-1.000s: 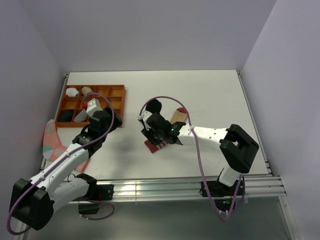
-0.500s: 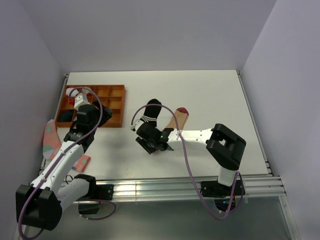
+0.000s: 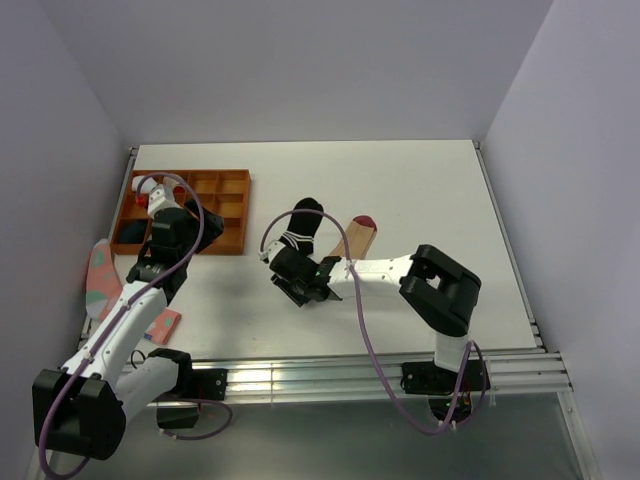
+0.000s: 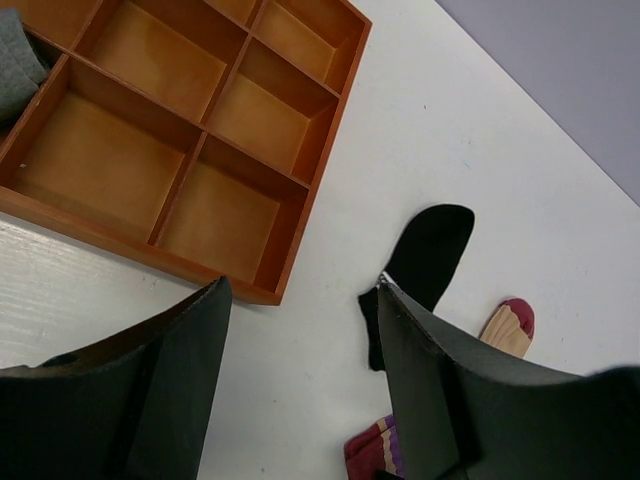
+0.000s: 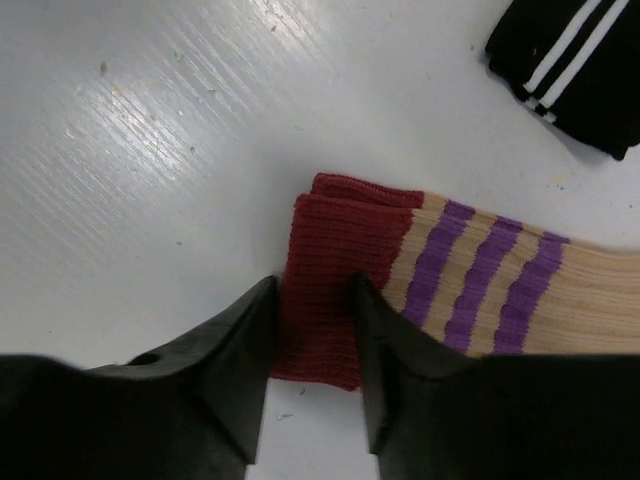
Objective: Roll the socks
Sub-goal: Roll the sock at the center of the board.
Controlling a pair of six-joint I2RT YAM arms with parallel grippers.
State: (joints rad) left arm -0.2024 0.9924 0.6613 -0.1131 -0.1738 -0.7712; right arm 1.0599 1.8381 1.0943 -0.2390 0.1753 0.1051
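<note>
The tan sock [image 3: 355,242] lies flat mid-table, with its maroon toe [image 4: 510,322] at the far end and purple stripes [image 5: 470,275] near the cuff. The black sock [image 3: 300,222] lies just to its left, its white-striped cuff [image 5: 565,60] toward me. My right gripper [image 5: 315,325] rests on the table at the tan sock's maroon cuff [image 5: 325,250]. Its jaws are partly apart, with flat cuff fabric between them. My left gripper [image 4: 302,288] hangs wide open and holds nothing, by the wooden tray [image 3: 236,215], well left of both socks.
The compartmented wooden tray [image 4: 300,215] stands at the back left, with a grey bundle [image 4: 15,60] in one cell. A pink sock [image 3: 100,278] lies at the table's left edge. Metal rails [image 3: 380,372] run along the near edge.
My right gripper came down onto the tan sock's maroon cuff. My left arm swung back left from the tray's right side. The socks stayed where they were.
</note>
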